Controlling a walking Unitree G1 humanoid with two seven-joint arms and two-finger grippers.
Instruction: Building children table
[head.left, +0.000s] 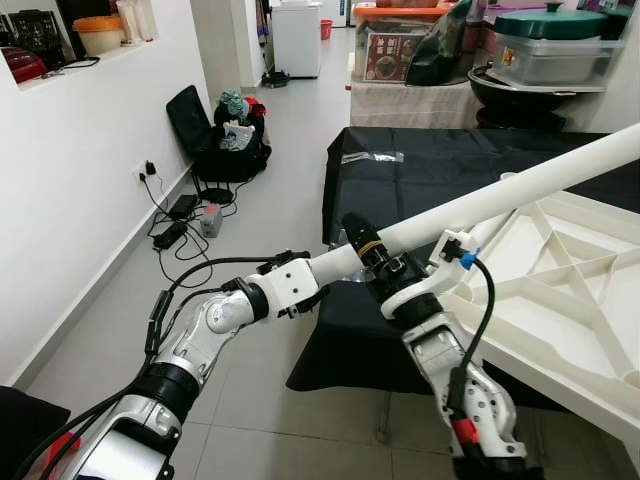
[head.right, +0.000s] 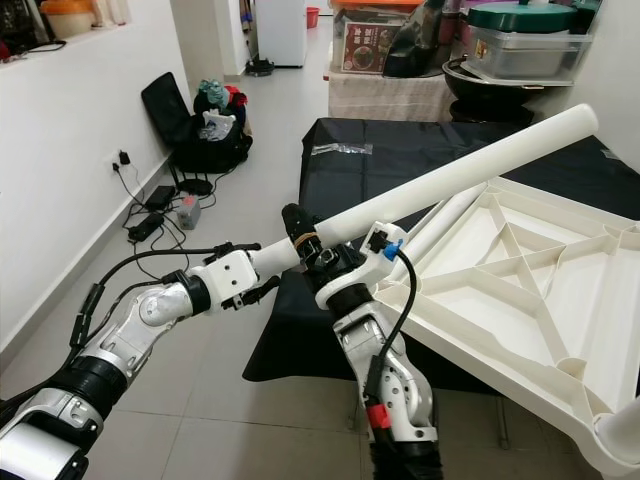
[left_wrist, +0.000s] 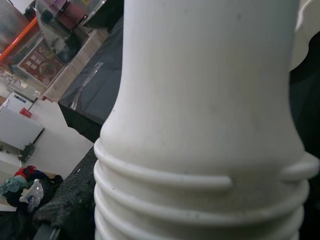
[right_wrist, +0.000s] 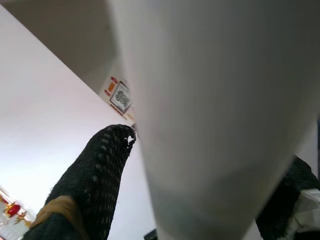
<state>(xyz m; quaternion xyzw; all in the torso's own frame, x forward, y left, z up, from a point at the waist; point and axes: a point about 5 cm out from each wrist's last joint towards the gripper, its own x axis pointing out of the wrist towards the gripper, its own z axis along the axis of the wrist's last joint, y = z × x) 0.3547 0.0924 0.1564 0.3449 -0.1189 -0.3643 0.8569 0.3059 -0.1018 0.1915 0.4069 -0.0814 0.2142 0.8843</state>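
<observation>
- Left eye view: a long white table leg (head.left: 510, 195) slants up from the low end near the robot to the far right. Both claws hold it at its low end. The left claw (head.left: 352, 258) comes in from the left and its black fingers close on the leg's end. The right claw (head.left: 400, 272) comes up from below and grips the leg just beside the left one. The upside-down white tabletop (head.left: 560, 290), with ribs under it, lies on a desk with a black cloth (head.left: 420, 160). The leg hangs above the tabletop's near corner and is not fixed in yet, I think.
- Right eye view: the same scene. Here a second white leg (head.right: 440, 228) lies against the tabletop rim, under the held one. A black bag (head.right: 205, 140) and cables (head.right: 150, 215) lie on the floor by the wall.
- Left wrist view: the leg end has screw ridges (left_wrist: 200, 200) like a bottle neck. The eye views do not let me see these.
- Right wrist view: the smooth leg fills the middle, with a black finger (right_wrist: 92, 180) on each side of it.
- The leg looks like hollow plastic: light, stiff and smooth, so it may slip or twist. I would hold it on the smooth part just above the ridges, so the ridges stay free to screw in.
</observation>
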